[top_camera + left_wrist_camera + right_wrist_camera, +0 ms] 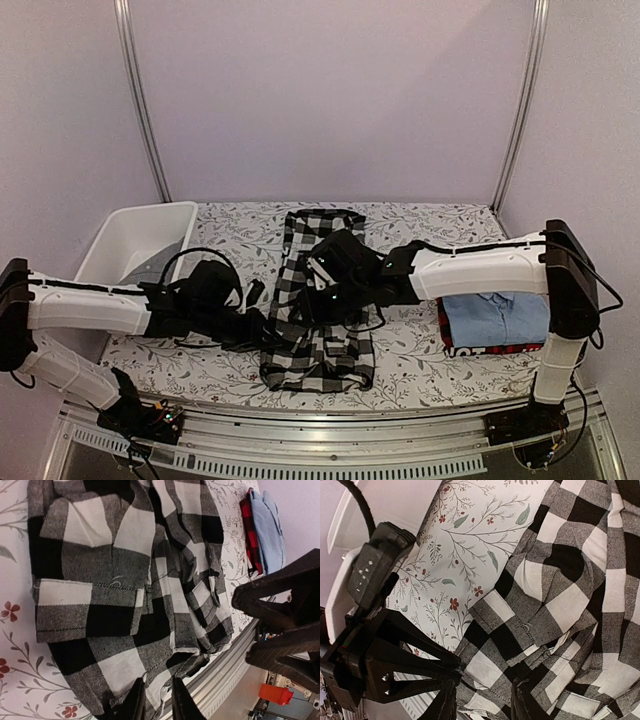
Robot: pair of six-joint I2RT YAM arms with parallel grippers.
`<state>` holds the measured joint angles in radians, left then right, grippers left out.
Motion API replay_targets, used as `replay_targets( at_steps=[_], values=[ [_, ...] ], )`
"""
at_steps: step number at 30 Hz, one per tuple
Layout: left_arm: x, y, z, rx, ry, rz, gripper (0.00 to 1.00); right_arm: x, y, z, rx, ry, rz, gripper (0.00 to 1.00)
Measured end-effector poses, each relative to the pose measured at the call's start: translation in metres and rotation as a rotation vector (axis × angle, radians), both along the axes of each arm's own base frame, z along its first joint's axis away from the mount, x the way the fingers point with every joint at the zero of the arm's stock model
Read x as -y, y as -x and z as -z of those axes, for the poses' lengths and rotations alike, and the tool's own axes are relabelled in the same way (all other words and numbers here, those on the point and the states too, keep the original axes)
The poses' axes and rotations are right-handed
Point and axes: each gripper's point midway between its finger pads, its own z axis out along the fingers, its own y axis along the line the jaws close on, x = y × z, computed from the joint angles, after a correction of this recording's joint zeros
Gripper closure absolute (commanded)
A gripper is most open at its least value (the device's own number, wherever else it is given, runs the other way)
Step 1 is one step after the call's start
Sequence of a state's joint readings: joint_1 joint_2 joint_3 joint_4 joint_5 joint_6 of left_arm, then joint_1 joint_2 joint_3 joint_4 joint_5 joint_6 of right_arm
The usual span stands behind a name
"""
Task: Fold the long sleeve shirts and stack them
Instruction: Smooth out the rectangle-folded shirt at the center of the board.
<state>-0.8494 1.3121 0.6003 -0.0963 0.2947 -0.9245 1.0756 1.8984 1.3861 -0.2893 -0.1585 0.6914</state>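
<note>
The black-and-white checked shirt is lying mid-table as a long narrow strip, so it looks like the crosswise fold is being set up. Its near-left edge is under the nearly-together fingers of the left gripper. Cloth is also sitting under the right gripper fingers, which are standing a bit apart; it isn't being gripped. Next, the near end probably needs carrying over the far end, both sides kept level. Then it gets stacked on the light blue shirt and red-and-black shirt, lying folded at the right.
</note>
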Motion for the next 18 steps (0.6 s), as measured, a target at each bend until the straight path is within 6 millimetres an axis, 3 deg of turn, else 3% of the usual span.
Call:
replay_targets(
  at_steps=[7,14,18],
  values=[
    [-0.005,0.03,0.029,-0.075,-0.038,-0.025,0.81,-0.011,0.023,0.007,-0.03,0.007,0.007,0.65],
    [-0.022,0.044,0.064,-0.143,-0.125,-0.068,0.81,-0.013,0.028,0.046,-0.069,0.075,0.029,0.66],
    [-0.022,0.046,0.067,-0.142,-0.132,-0.072,0.81,-0.009,0.027,0.063,-0.077,0.116,0.046,0.66]
  ],
)
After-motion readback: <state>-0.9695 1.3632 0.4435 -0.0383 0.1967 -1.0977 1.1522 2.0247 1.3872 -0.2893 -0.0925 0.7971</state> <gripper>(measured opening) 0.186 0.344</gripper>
